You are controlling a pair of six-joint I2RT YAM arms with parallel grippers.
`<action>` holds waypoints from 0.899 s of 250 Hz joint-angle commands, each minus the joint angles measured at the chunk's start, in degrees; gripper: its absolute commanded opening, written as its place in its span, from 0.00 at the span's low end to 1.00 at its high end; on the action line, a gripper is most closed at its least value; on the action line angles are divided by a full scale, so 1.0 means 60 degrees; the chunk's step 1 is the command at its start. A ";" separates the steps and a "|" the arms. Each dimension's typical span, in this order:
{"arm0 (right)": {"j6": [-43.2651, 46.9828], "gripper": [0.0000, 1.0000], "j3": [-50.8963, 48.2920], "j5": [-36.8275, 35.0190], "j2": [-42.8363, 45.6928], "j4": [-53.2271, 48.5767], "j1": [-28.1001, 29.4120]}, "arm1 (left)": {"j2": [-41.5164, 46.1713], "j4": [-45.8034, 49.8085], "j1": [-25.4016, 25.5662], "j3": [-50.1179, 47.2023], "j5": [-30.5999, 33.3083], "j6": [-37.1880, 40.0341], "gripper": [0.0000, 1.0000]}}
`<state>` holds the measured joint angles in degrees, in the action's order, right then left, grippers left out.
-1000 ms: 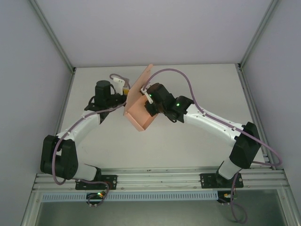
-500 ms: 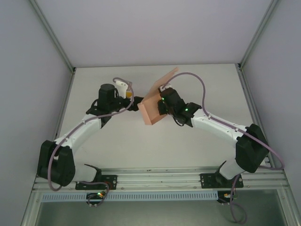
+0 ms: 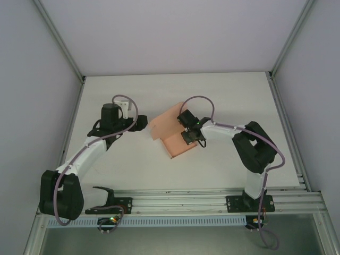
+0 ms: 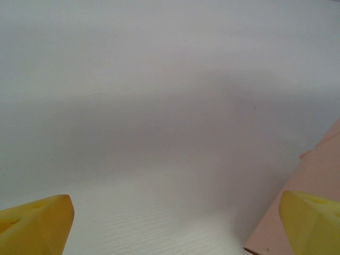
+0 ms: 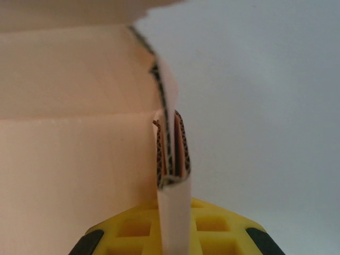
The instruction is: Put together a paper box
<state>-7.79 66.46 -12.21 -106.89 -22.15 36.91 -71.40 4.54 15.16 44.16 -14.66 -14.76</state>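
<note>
- Near the middle of the white table (image 3: 223, 101), seen from above: salmon-pink paper box (image 3: 178, 144), partly formed, base flat on the table surface, one broad flap raised and leaning toward the table's left side.
- At the side of the box facing the table's right edge: right gripper (image 3: 186, 130), clamped tight on a wall of the paper box, forearm level above the table, elbow folded back toward the table's near-right corner.
- From the right wrist camera: doubled wall of the paper box (image 5: 74, 164), corrugated core exposed along the cut edge, pinched between the yellow tips of the right gripper (image 5: 172, 226); pink panels to the left of the pinch, bare table to the right.
- Left of the table's middle, just beside the raised flap: left gripper (image 3: 141, 123), jaws spread to full width, nothing held.
- From the left wrist camera: two yellow fingertips at the lower corners, bare table surface (image 4: 159, 106) between them, a pink corner of the box (image 4: 311, 170) just behind the right-hand tip; contact between tip and card not resolvable.
- Along the table's near edge: aluminium rail (image 3: 175, 199) carrying both arm bases.
- Around the table's other three sides: plain grey enclosure walls (image 3: 175, 32).
</note>
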 commanded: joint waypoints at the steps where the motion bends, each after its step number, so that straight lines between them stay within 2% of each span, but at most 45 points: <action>1: 0.0878 0.07 0.0405 0.0902 -0.0280 -0.0033 0.0038 | -0.0358 0.0201 -0.0391 0.0088 0.0071 -0.0234 1.00; 32: 0.1361 0.24 0.0795 0.0977 -0.0422 -0.0339 0.0016 | -0.1086 0.0153 -0.0618 0.0346 -0.0107 -0.0253 1.00; 57: 0.1553 0.26 0.0949 0.0995 -0.0256 -0.0512 0.0000 | -0.1840 0.0021 -0.0680 0.0794 -0.0391 -0.0191 1.00; 72: 0.1592 0.39 0.0907 0.1105 -0.0055 -0.0432 -0.0026 | -0.2379 -0.0028 -0.0681 0.1203 -0.0567 -0.0177 1.00; 112: 0.1300 0.64 0.0526 0.1568 0.0809 0.0054 -0.0156 | -0.3966 -0.0201 -0.0681 0.2344 -0.1637 -0.0210 1.00; 140: 0.0994 0.66 0.0126 0.1612 0.1364 0.0216 -0.0317 | -0.4767 -0.0233 -0.0587 0.2935 -0.2485 -0.0250 1.00; 163: 0.0857 0.65 -0.0220 0.1279 0.1652 0.0221 -0.0404 | -0.5049 -0.0271 -0.0434 0.3171 -0.2618 -0.0093 1.00; 179: 0.0679 0.60 -0.0485 0.1411 0.1701 0.0425 -0.0541 | -0.5251 -0.0260 -0.0343 0.3359 -0.2712 0.0017 0.99; 216: 0.0207 0.54 -0.0641 0.2348 0.1336 0.0978 -0.0917 | -0.5868 -0.0212 -0.0204 0.3914 -0.3545 0.0070 0.88; 225: 0.0214 0.48 -0.0661 0.2655 0.1225 0.1221 -0.0950 | -0.5964 -0.0217 -0.0119 0.4012 -0.3739 0.0159 0.86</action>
<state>-3.84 63.09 -1.91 -97.67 -18.83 32.34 -105.14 3.27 13.41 65.28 -30.83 -15.25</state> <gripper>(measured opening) 0.536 0.895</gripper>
